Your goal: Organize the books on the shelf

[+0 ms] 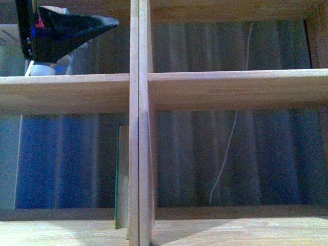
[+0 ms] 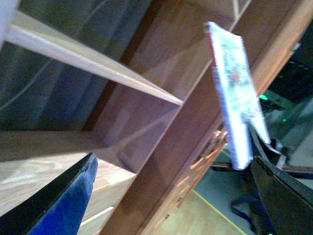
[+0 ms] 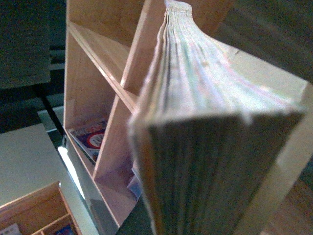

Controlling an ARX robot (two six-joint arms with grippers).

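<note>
The shelf of light wood fills the front view, with its upright divider in the middle. A dark teal book stands upright in the lower left compartment, against that divider. My left gripper hangs in the upper left compartment; in its own wrist view it is open with nothing between the fingers. The pale white-green book, with its red-topped spine, is held up in the air beside the shelf's outer side. Its page edge fills the right wrist view and hides the right gripper shut on it.
A white cable hangs behind the open back, in front of a grey-blue curtain. A white object sits at the far left of the upper compartment. Magazines lie in a lower compartment. A pale table top stands beside the shelf.
</note>
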